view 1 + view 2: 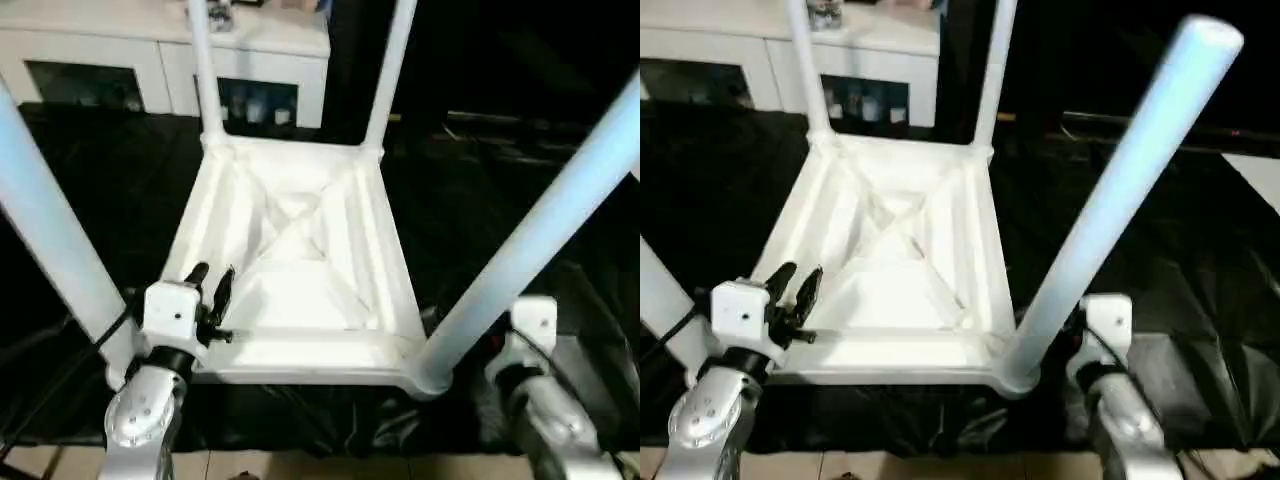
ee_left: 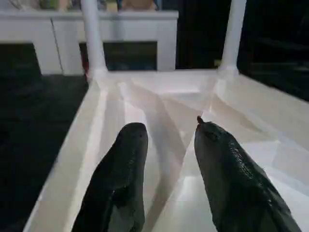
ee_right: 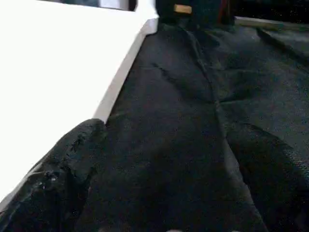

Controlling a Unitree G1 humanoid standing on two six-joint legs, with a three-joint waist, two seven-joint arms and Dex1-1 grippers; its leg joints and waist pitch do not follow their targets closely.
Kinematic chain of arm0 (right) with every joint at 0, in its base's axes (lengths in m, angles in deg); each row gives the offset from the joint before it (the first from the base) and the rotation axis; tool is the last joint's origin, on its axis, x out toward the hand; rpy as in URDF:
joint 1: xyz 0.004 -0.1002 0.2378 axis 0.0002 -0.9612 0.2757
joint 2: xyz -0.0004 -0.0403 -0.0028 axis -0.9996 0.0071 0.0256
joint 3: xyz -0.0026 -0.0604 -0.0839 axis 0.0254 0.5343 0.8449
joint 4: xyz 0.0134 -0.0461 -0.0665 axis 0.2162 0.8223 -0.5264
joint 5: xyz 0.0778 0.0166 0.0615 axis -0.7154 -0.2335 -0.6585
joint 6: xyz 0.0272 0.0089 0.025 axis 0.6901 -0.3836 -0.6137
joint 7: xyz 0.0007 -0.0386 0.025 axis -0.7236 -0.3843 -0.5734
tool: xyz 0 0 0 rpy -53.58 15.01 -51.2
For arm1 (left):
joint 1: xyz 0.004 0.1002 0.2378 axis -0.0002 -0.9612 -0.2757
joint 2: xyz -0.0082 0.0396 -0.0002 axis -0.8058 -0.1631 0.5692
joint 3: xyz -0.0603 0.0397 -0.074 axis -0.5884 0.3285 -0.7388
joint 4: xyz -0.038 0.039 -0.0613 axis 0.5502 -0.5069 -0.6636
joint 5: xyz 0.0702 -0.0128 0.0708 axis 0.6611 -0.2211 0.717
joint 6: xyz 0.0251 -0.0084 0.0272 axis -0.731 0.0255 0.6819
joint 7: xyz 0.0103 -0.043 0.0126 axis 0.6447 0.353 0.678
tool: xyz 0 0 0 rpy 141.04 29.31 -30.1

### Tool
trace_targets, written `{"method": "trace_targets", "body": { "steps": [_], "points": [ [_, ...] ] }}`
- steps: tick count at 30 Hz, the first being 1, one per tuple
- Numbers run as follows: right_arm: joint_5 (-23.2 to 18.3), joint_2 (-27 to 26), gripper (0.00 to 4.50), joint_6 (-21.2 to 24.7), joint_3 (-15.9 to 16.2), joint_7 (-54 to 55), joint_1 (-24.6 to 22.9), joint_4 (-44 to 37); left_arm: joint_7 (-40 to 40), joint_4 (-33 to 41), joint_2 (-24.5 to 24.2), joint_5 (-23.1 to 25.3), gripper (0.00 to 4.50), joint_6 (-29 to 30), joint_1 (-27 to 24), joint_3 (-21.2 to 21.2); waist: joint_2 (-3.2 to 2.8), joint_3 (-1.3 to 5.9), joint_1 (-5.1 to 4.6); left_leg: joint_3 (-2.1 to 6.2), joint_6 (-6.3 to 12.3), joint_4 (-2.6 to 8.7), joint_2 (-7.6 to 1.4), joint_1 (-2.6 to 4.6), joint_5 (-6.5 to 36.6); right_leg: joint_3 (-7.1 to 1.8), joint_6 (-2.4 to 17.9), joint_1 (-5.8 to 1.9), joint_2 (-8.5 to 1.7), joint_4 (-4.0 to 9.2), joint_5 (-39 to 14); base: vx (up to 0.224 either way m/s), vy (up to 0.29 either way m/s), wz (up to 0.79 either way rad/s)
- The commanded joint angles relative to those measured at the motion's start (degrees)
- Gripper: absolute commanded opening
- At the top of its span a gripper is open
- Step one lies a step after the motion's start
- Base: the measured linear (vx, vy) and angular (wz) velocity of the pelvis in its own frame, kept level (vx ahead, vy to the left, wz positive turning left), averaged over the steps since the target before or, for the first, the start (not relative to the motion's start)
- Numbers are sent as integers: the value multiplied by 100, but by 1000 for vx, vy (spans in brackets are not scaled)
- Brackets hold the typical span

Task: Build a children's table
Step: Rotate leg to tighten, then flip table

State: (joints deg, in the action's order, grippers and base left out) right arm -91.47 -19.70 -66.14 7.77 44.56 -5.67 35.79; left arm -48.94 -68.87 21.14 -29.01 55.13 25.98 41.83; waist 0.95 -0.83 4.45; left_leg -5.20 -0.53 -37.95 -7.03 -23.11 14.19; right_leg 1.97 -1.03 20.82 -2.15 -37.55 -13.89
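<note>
The white table top lies upside down on black cloth, its ribbed underside facing up. Four white tube legs stand in its corner sockets: far left, far right, near left and near right. My left gripper hovers open over the top's near-left part, nothing between its fingers. My right wrist sits just right of the near-right leg. In the right wrist view, the right gripper is open over the cloth beside the top's outer edge.
Black cloth covers the work surface around the table. A white cabinet with glass doors stands behind it at the back left. Light floor tiles show at the near edge.
</note>
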Motion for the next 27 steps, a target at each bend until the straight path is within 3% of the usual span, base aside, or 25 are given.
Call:
{"method": "trace_targets", "body": {
  "steps": [1,2,3,4,5,6,7,9,11,13,16,17,18,19,21,23,27],
  "points": [
    [-79,224,450,-68,-227,-272,-39,141,-91,168,45,-51,222,-11,-157,-1,96,226,50,263,812,413,-405,98,-1808,-326,-98,-143,-670,512,476,-60,-74,-24],
    [-149,294,450,-89,-265,-413,-16,187,-33,239,43,-129,222,-61,-224,13,185,147,240,49,421,481,-246,-98,-521,-319,-286,-275,-997,717,75,-130,-99,-19],
    [-236,392,450,-123,-321,-625,29,251,22,346,-7,-250,228,-106,-323,57,172,134,317,18,218,511,-328,28,55,-321,-276,-190,-1016,789,-573,-130,-99,-19],
    [-236,393,450,-123,-322,-626,30,251,22,346,-7,-251,242,-106,-323,57,289,90,300,-13,140,573,-331,51,440,-310,-294,-192,-953,825,-1176,-138,-94,-12],
    [-250,429,450,-137,-333,-682,48,272,27,388,-22,-271,258,-90,-358,64,191,23,327,-32,-28,737,-395,91,876,-239,-68,-161,-832,888,-2299,-86,-85,-8],
    [-345,527,450,-123,-359,-875,62,288,169,471,-93,-361,258,-22,-458,117,217,6,331,-41,-88,808,-450,132,1240,-205,94,-127,-783,913,-2986,-86,-85,-8],
    [-483,637,450,-147,-386,-1125,65,288,381,555,-194,-468,265,15,-563,176,192,-26,343,-25,-105,861,-522,175,1582,-210,286,-74,-770,927,-3128,-79,-66,-3],
    [-921,933,450,-225,-379,-1897,-21,137,956,773,-504,-802,274,90,-790,285,127,-19,387,-8,-135,918,-602,182,1824,-189,468,-94,-746,881,-2713,-57,-37,-2],
    [-1324,1220,450,-116,-326,-2597,-172,-49,1464,963,-769,-1305,301,167,-1013,241,107,-22,456,-24,-88,941,-646,194,1876,-193,595,-116,-731,825,-2029,0,0,0],
    [-1438,1388,450,-53,-277,-2972,-239,-131,1733,1041,-966,-1578,306,355,-1127,166,85,-22,503,-68,-11,926,-650,221,1720,-197,723,-105,-726,797,-1617,0,0,0],
    [-1503,1637,450,2,-150,-3562,-281,-127,2275,1097,-1449,-1950,341,665,-1391,1,75,-84,552,-108,-26,963,-644,223,1895,-198,721,-104,-722,805,-1903,0,0,0],
    [-1551,1743,450,48,-62,-3774,-268,-150,2486,1171,-1625,-2216,346,783,-1550,-118,66,-123,553,-107,-80,990,-644,245,2052,-198,694,-87,-733,832,-2237,0,0,0],
    [-1551,1743,450,48,-62,-3774,-268,-150,2486,1171,-1625,-2216,346,783,-1550,-118,58,-106,569,-91,-140,988,-651,271,2062,-208,704,-94,-767,846,-2362,0,0,0],
    [-1580,1803,450,67,-2,-3912,-262,-157,2582,1227,-1721,-2351,356,877,-1655,-197,54,-68,566,-98,-139,979,-665,276,1815,-209,759,-111,-743,804,-1925,0,0,0],
    [-1598,1918,450,44,161,-4165,-202,-105,2729,1257,-1912,-2503,369,942,-1842,-344,48,-74,572,-113,-28,962,-661,249,1470,-197,856,-124,-695,736,-1180,0,0,0],
    [-1564,1962,450,20,232,-4232,-165,-72,2770,1277,-1992,-2524,388,958,-1955,-417,94,-94,563,-126,112,959,-649,230,1328,-187,859,-148,-697,729,-1000,0,0,0],
    [-1571,2053,450,-19,324,-4460,-65,63,2795,1224,-2141,-2637,430,895,-2180,-733,85,-83,563,-138,219,937,-654,250,1152,-183,915,-157,-689,706,-732,0,0,0]
  ]
}}
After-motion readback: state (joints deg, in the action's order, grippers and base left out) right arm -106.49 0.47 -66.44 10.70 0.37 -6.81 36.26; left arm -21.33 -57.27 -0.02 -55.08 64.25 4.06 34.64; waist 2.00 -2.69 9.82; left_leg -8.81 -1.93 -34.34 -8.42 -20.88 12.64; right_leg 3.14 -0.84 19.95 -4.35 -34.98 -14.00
